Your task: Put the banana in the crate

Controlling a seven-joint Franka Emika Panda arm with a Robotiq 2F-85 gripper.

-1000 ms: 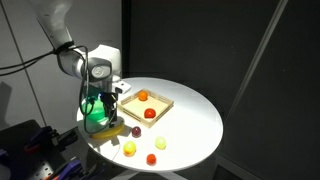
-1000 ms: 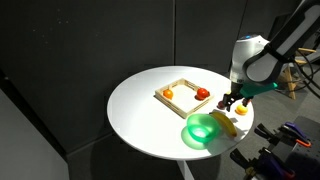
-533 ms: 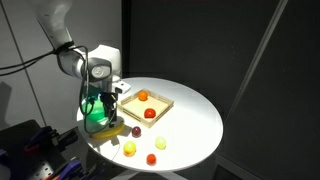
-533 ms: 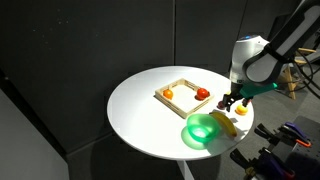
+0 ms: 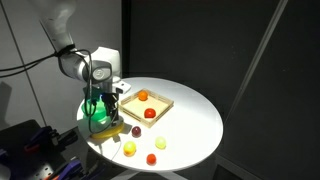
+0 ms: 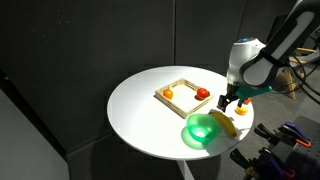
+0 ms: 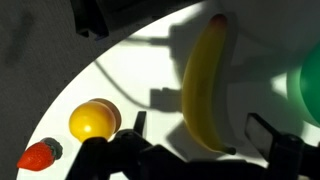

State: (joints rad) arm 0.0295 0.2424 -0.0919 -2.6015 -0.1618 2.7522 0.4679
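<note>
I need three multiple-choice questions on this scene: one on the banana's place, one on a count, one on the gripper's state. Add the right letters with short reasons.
1. Where is the banana?
A) in the crate
B) inside the green bowl
C) on the table beside the green bowl

2. How many fruits lie in the crate?
A) two
B) none
C) five

3. The gripper is:
A) shut on the green bowl
B) open above the banana
C) shut inside the crate

1 C: it lies on the table next to the bowl.
2 A: an orange fruit and a red fruit.
3 B: in the wrist view its jaws stand apart on both sides of the banana.
</note>
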